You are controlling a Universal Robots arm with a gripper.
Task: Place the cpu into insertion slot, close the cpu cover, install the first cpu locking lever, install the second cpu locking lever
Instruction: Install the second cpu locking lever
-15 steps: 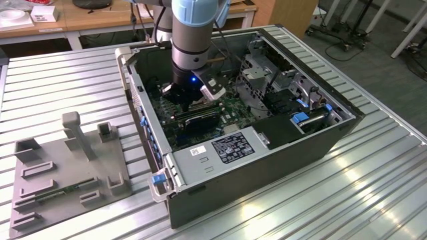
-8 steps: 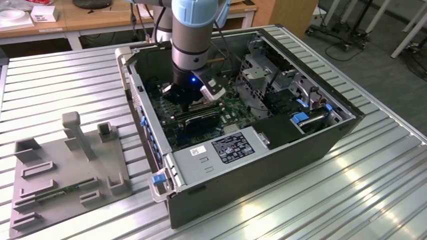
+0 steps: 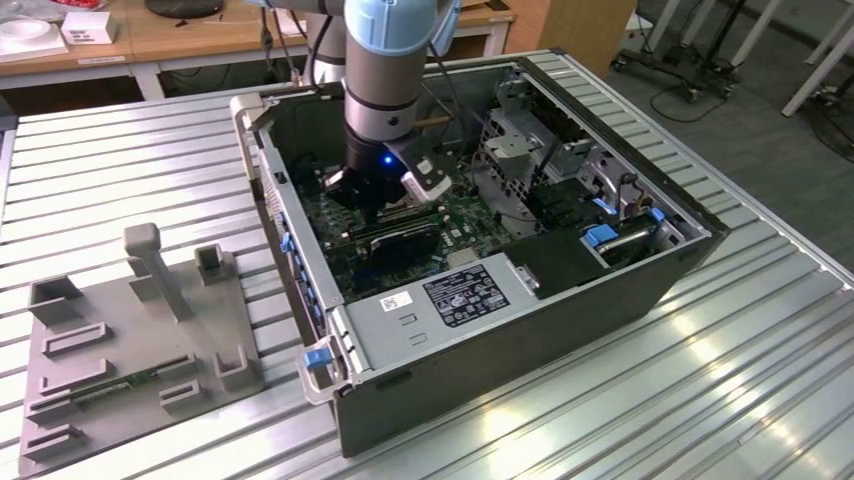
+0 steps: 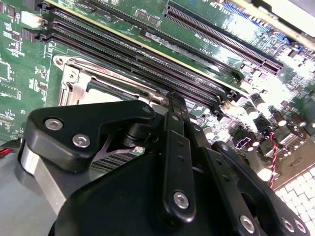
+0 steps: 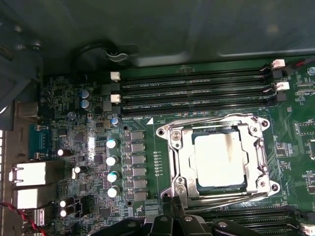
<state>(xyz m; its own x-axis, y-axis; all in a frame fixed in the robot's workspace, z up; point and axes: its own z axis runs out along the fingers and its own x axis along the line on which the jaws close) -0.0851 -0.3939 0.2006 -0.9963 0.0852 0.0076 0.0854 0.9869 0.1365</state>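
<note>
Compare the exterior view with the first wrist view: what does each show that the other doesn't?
Exterior view alone: the whole computer case on the slatted table, the arm reaching into it, and a grey parts holder beside it. First wrist view alone: the cpu seated in its slot, the metal cover framing it. Both: the green board and memory slots.

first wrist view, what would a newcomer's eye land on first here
The pale square cpu stands out, lying in the insertion slot with the silvery cpu cover framing it, amid the green motherboard. In the exterior view, the arm reaches down into the open computer case on the ribbed metal table.
</note>
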